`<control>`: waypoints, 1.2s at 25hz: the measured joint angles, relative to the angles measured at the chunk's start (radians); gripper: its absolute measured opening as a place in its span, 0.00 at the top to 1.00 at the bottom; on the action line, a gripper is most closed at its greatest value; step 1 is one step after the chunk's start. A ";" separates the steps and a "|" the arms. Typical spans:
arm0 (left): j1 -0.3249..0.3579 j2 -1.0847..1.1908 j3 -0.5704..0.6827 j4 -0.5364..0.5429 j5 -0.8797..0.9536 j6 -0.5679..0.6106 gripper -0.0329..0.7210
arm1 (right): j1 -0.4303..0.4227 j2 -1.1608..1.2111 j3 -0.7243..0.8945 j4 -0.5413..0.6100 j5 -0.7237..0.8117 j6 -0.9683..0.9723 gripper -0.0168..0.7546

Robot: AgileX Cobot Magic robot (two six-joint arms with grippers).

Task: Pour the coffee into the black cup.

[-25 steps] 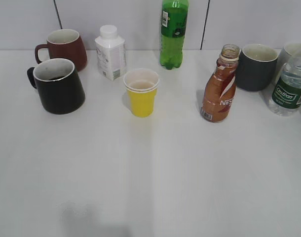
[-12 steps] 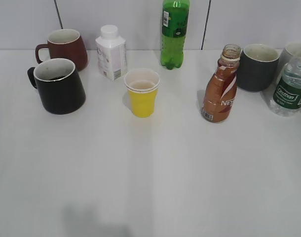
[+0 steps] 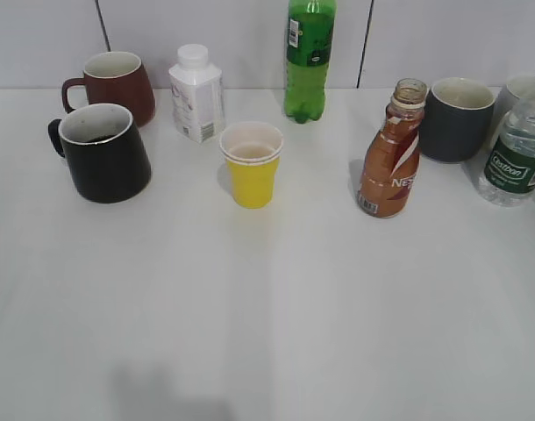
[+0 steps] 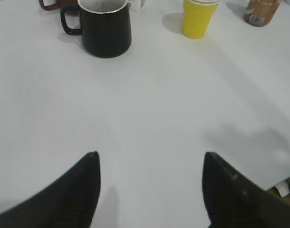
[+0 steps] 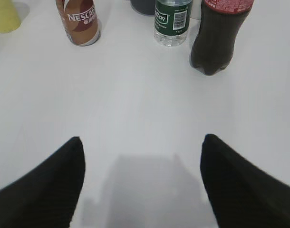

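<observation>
The coffee bottle (image 3: 391, 158) is brown with a white swoosh label. It stands upright and uncapped right of centre, and shows in the right wrist view (image 5: 79, 23). The black cup (image 3: 103, 153) stands at the left with its handle to the left, and shows in the left wrist view (image 4: 105, 26). My left gripper (image 4: 149, 164) is open and empty over bare table, well in front of the cup. My right gripper (image 5: 141, 147) is open and empty over bare table, in front of the bottles. Neither gripper shows in the exterior view.
A yellow cup (image 3: 252, 164) stands between cup and coffee. A maroon mug (image 3: 116, 85), white carton-like bottle (image 3: 196, 94) and green bottle (image 3: 309, 58) line the back. A dark grey mug (image 3: 456, 118), water bottle (image 3: 516, 153) and cola bottle (image 5: 220, 33) stand at the right.
</observation>
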 joint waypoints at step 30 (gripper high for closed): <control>0.457 -0.072 0.001 0.000 -0.003 0.000 0.29 | -0.308 -0.040 0.000 0.000 -0.003 0.002 0.21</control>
